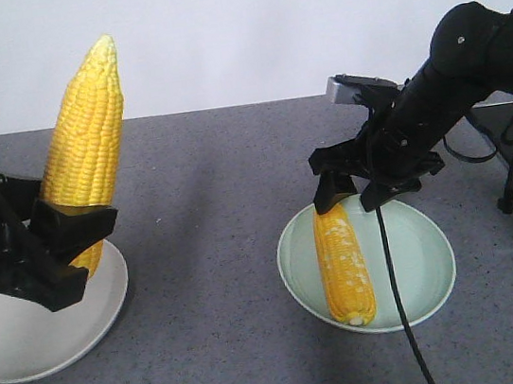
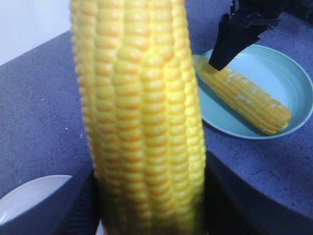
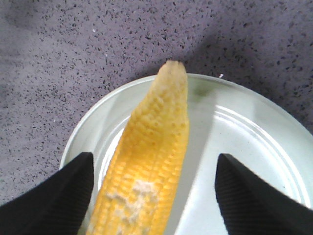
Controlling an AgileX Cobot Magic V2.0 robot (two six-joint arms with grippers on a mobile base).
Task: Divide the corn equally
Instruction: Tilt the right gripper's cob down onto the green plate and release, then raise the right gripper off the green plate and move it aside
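Nearest me on the left, I see my left gripper (image 1: 72,239), black and blocky, clamped around the lower part of a glossy yellow corn cob (image 1: 87,144); the cob stands nearly upright, pale tip leaning slightly right, lifted above a round white plate (image 1: 29,343) on the speckled grey tabletop (image 1: 212,284); from the left wrist view the cob's kernel rows fill the frame, too blurred low down for me to say how deep the grip sits. Further right, a second yellow corn cob (image 1: 344,270) lies in a pale green round plate (image 1: 420,265), its pointed end at the rim; I see my right gripper (image 1: 348,200) hovering over the cob's far end with jaws spread wide on either side, touching nothing as far as I can judge; beyond is a plain white wall (image 1: 242,22).
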